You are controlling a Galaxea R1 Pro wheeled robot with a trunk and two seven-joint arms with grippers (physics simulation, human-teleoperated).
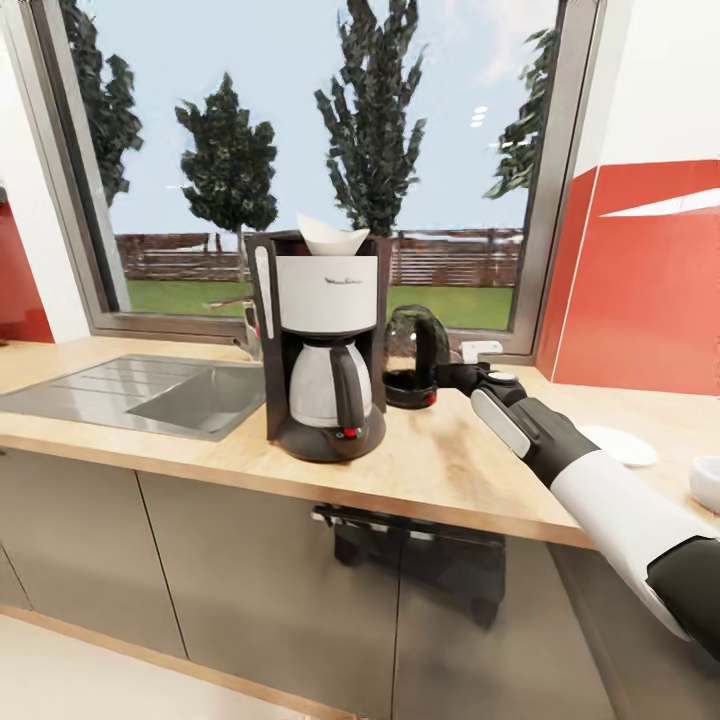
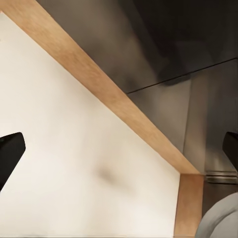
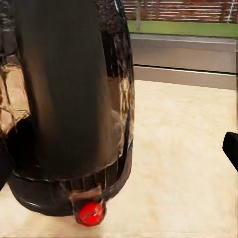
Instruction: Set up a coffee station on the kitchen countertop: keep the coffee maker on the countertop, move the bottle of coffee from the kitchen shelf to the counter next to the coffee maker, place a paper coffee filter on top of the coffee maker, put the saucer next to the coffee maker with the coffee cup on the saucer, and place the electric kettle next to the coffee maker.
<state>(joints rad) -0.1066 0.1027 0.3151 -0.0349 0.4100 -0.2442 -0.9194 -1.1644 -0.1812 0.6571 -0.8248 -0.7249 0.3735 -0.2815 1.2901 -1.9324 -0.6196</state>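
Right arm's white-and-black gripper (image 1: 455, 377), fingers spread, at rounded dark glass electric kettle (image 3: 69, 99) beside tall dark-grey coffee maker (image 1: 320, 340). Withdraw straight; avoid nudging.

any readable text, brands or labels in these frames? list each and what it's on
"Moulinex" (roughly; small and blurred, so the reading is unsure): dark script on the white filter housing of the coffee maker.
Kettle: no label or text in view, only a red switch at its base.
Worktop, sink, cabinet fronts, red wall panels: no text.
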